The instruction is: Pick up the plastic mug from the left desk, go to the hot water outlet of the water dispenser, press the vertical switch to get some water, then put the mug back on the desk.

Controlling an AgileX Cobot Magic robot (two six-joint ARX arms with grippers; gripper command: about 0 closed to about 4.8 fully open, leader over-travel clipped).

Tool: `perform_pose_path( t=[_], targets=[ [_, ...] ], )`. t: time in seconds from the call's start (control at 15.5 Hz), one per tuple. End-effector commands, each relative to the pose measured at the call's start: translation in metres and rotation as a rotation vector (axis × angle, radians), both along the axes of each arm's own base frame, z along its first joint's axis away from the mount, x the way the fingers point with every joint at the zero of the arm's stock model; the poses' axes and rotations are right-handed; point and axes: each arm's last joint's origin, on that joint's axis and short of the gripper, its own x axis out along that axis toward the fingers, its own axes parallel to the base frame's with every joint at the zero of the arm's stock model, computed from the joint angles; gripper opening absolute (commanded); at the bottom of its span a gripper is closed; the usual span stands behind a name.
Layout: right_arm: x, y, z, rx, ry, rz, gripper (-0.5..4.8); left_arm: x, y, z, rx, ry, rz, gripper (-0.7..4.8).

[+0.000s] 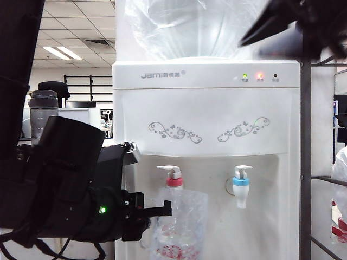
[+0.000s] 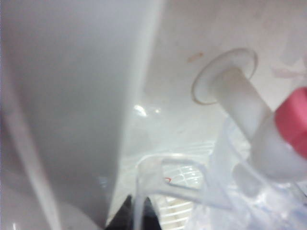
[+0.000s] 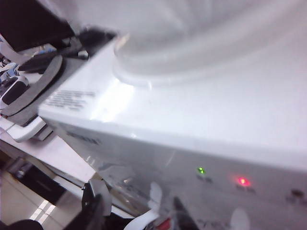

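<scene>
Step in hand: judged from the layout, the mug is in place under the hot tap and the press on the lever is what remains.
Left tool (image 1: 162,208): low on the left of the exterior view, clamped shut on the rim or handle side of the plastic mug (image 1: 181,225); the exact contact is hard to make out.
Plastic mug: clear, thin-walled, dimpled and frosty, with red print near its base; it hangs in front of the water dispenser (image 1: 206,108), its mouth directly beneath the hot water outlet (image 1: 174,182).
Hot water outlet: small white spout with a red collar; the vertical switch (image 1: 170,170) is a short white lever on top of it.
Advice for the mug: keep it level and still, rim centred under the spout, since the wall looks soft and would flex under a harder squeeze.
Blue tap (image 1: 241,187): same shape, blue collar, to the right; not the one to press.
Right tool (image 1: 282,27): dark and blurred at the upper right of the exterior view, well above the taps; whether its jaws stand apart or together I cannot tell.
Advice for the press: come down onto the red tap's lever squarely, pushing straight so the tip does not slip off the small smooth plastic.
Dispenser body: glossy white cabinet, grey scrollwork, green and red lights lit.
</scene>
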Motion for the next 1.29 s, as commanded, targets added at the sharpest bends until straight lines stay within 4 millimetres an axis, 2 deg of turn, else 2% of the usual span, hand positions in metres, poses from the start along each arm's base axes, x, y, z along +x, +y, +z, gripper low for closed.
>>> perform_pose_path(
  t=[0.06, 0.13, 0.19, 0.26, 0.32, 0.58, 0.71, 0.84, 1.03, 1.29],
  targets=[
    [0.004, 0.012, -0.001, 0.066, 0.021, 0.017, 1.34, 0.003, -0.003, 0.011, -0.063, -0.067, 0.008, -0.05],
    [0.008, 0.016, -0.001, 0.112, 0.014, 0.017, 0.95, 0.003, -0.003, 0.011, -0.063, -0.067, 0.007, -0.05],
    [0.011, 0.024, 0.0, 0.165, -0.028, 0.097, 0.75, 0.003, -0.003, 0.011, -0.063, -0.066, 0.008, -0.05],
    [0.011, 0.034, 0.001, 0.136, -0.078, 0.203, -0.16, 0.003, -0.003, 0.011, -0.062, -0.066, 0.008, -0.05],
    [0.011, 0.04, 0.001, 0.09, -0.095, 0.239, -0.05, 0.003, -0.003, 0.011, -0.062, -0.066, 0.008, -0.05],
    [0.004, 0.098, -0.014, -0.422, 0.056, 0.261, -0.05, 0.003, -0.002, 0.011, -0.062, -0.065, 0.007, -0.05],
    [0.012, 0.117, -0.022, -0.512, 0.128, 0.285, -0.05, 0.003, -0.002, 0.011, -0.062, -0.064, 0.006, -0.05],
    [0.029, 0.135, -0.03, -0.57, 0.198, 0.297, -0.05, 0.003, -0.002, 0.011, -0.061, -0.065, 0.007, -0.05],
    [0.043, 0.149, -0.034, -0.583, 0.214, 0.298, -0.05, 0.003, -0.002, 0.011, -0.061, -0.065, 0.007, -0.05],
    [0.048, 0.151, -0.054, -0.71, 0.287, 0.229, -0.05, 0.003, -0.002, 0.011, -0.061, -0.064, 0.007, -0.05]
  ],
)
